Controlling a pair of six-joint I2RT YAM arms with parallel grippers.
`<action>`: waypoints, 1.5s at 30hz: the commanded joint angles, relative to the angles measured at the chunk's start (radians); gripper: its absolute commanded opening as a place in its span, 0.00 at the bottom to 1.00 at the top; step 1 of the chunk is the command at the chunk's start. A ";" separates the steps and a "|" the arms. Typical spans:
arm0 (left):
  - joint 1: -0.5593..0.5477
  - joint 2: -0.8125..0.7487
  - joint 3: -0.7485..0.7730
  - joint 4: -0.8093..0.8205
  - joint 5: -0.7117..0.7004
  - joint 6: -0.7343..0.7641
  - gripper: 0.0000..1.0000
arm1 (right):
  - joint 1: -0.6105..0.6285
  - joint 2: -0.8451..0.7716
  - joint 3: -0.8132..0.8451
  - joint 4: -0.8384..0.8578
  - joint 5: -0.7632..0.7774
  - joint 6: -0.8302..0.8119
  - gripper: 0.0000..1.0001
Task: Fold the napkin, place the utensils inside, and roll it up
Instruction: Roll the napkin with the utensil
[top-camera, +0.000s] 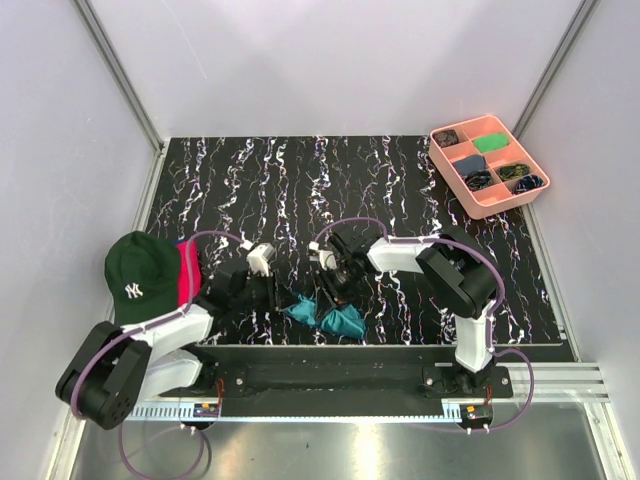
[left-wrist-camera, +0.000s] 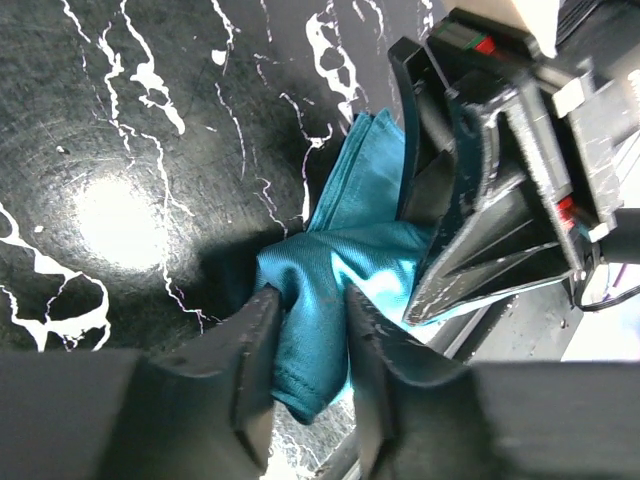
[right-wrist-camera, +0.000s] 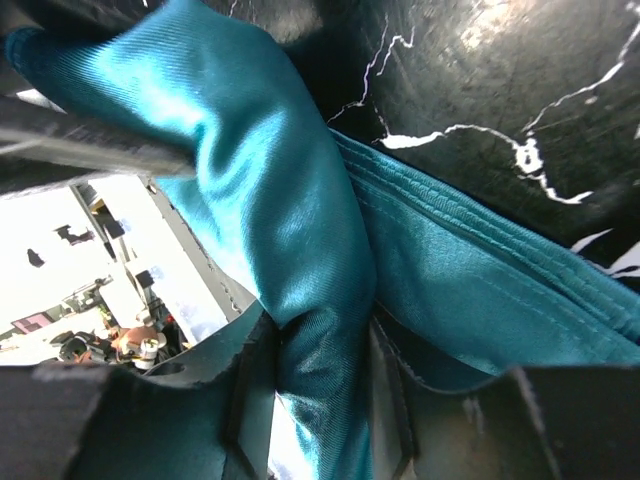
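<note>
The teal napkin (top-camera: 335, 318) is bunched up at the near edge of the black marbled table. My left gripper (top-camera: 278, 293) is shut on a fold of the napkin (left-wrist-camera: 315, 330), pinched between both fingers. My right gripper (top-camera: 328, 288) is opening around another bunched fold of the napkin (right-wrist-camera: 320, 370). The two grippers are close together over the cloth; the right gripper's black body (left-wrist-camera: 500, 190) fills the left wrist view's right side. The utensils are out of view.
A dark green cap (top-camera: 140, 275) lies over a bright pink-red cloth (top-camera: 186, 273) at the near left. A pink divided tray (top-camera: 489, 203) with small items stands at the far right corner. The table's front edge runs just below the napkin.
</note>
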 joint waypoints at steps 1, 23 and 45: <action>-0.006 0.037 0.017 0.064 -0.002 0.010 0.27 | -0.018 0.007 0.037 0.002 -0.031 -0.001 0.43; -0.005 0.249 0.196 -0.100 0.031 0.017 0.20 | 0.101 -0.416 -0.027 -0.061 0.519 -0.217 0.95; 0.001 0.410 0.335 -0.206 0.097 0.020 0.20 | 0.418 -0.273 -0.080 -0.021 1.023 -0.312 0.90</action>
